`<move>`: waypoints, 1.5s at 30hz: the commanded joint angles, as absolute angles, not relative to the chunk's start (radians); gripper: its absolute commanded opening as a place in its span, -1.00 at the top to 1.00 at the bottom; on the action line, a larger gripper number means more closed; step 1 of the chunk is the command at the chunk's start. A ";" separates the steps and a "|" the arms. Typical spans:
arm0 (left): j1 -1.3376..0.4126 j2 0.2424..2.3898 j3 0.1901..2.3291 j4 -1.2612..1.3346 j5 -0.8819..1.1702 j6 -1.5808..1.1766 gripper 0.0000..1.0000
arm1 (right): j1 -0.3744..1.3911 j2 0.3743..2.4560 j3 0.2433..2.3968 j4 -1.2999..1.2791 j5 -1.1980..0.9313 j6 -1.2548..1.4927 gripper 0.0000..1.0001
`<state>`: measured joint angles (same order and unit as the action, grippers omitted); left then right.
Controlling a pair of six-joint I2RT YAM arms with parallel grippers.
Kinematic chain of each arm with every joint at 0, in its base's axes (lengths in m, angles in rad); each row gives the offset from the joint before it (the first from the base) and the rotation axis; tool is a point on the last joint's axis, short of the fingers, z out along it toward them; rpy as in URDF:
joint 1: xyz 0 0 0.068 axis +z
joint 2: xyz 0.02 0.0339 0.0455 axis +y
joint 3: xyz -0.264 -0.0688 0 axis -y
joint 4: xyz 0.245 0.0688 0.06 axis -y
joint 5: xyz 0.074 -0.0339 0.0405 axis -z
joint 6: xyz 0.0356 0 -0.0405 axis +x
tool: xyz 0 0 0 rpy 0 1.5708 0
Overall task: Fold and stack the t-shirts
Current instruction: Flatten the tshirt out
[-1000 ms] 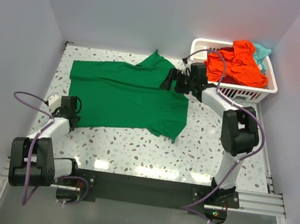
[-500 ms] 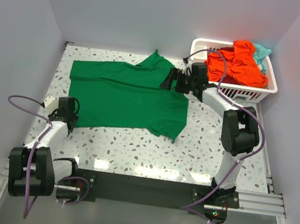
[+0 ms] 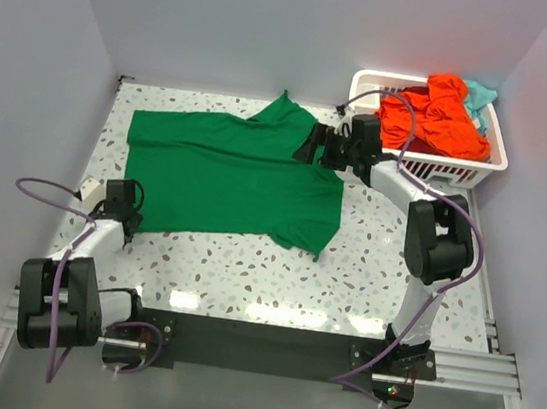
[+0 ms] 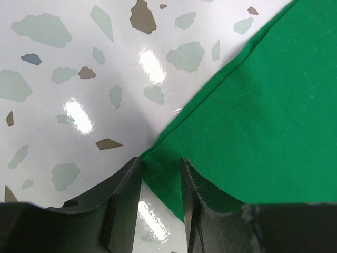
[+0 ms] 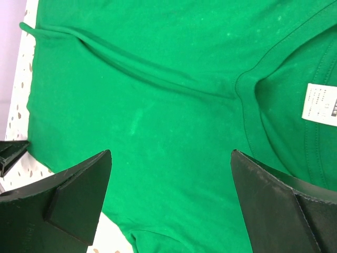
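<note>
A bright green t-shirt (image 3: 227,173) lies spread flat on the speckled table. My left gripper (image 3: 131,214) is low at the shirt's near left corner. In the left wrist view its fingers (image 4: 160,166) stand a narrow gap apart, with the hem corner of the shirt (image 4: 274,105) lying flat between them. My right gripper (image 3: 308,149) is wide open just above the shirt (image 5: 174,105) by the collar (image 5: 171,155). The white neck label (image 5: 321,104) shows there. An orange-red t-shirt (image 3: 441,116) and a teal one (image 3: 478,93) are piled in the basket.
The white slotted basket (image 3: 449,172) stands at the back right corner, just behind my right arm. Grey walls close in the table on the left, back and right. Bare speckled tabletop (image 3: 244,271) lies between the shirt and the arm bases.
My left gripper has barely moved at the shirt's corner and its elbow has shifted slightly. The right gripper and the shirt have barely moved.
</note>
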<state>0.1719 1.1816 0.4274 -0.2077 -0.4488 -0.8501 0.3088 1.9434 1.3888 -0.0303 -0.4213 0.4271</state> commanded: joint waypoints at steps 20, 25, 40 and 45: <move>0.199 1.085 0.338 -0.015 -0.304 -0.729 1.00 | 0.311 1.858 1.342 -0.074 -0.344 0.399 -0.97; 0.198 0.953 0.311 0.024 -0.308 -0.706 1.00 | 0.385 1.780 1.284 -0.101 -0.235 0.387 -0.97; 0.154 0.833 0.181 0.195 -0.308 -0.735 1.00 | 0.776 1.410 0.947 -0.346 0.342 0.553 -0.93; 0.106 0.867 0.195 0.221 -0.334 -0.730 1.00 | 0.859 1.241 0.839 -0.455 0.454 0.635 -0.92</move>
<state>0.1181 0.8623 0.1848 0.1360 -0.3069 -0.7387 0.8433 1.3373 0.8852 -0.3569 0.2951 0.5480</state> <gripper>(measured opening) 0.028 0.964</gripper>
